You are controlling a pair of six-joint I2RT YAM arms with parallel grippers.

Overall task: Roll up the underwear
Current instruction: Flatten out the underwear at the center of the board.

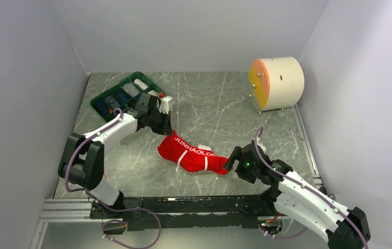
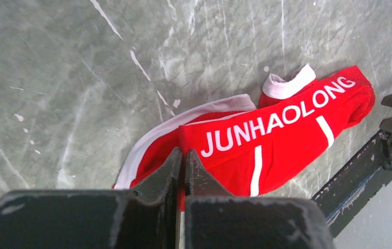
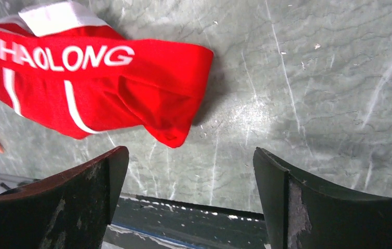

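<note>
A grey-green marble table (image 1: 225, 104) sits between plain white walls. At its far left stands one green bin (image 1: 98, 106) holding a few rolled-up cloth garments and something blue that is too small to identify. One cream drum (image 1: 282, 80) with an orange face stands far right. One pair of red underwear (image 1: 193, 154), lettered in white, lies bunched mid-table. The left gripper (image 2: 184, 155) is pressed together, pinching the cloth's far-left edge. The right gripper (image 3: 191, 155) is spread wide just beside the near-right end, not touching it.
</note>
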